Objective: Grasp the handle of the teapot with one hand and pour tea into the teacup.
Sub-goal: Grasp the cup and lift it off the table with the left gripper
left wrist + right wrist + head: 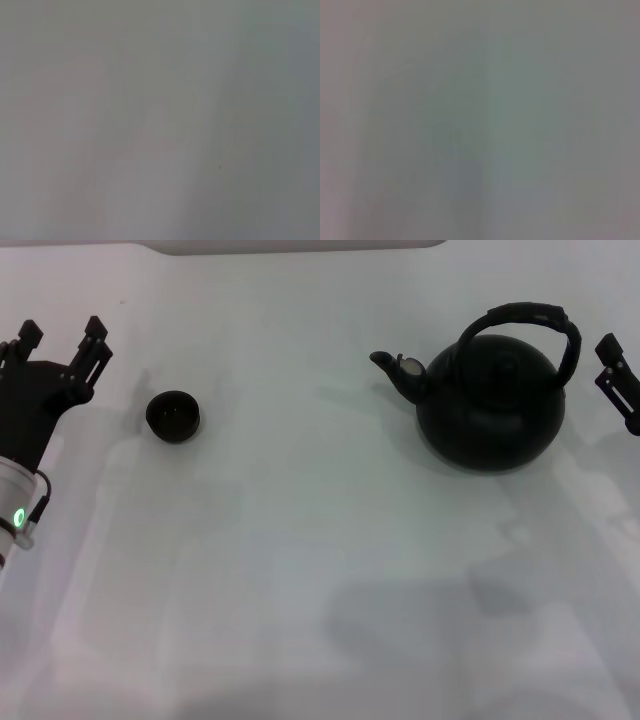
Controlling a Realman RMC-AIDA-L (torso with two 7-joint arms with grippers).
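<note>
The teapot (492,400) is a large round matte black pot standing upright on the right of the white table, its short spout (392,366) pointing left toward the teacup. Its arched handle (530,318) rises over the top, with nothing on it. The teacup (173,416), small, dark and handleless, sits on the left; I cannot tell what is inside it. My left gripper (62,335) is open, just left of the teacup and apart from it. My right gripper (622,380) shows partly at the right edge, close beside the teapot's handle. No tea shows.
The white table (320,570) stretches wide and bare between and in front of the two objects. A pale rim (300,246) runs along the far edge. Both wrist views show only blank pale surface.
</note>
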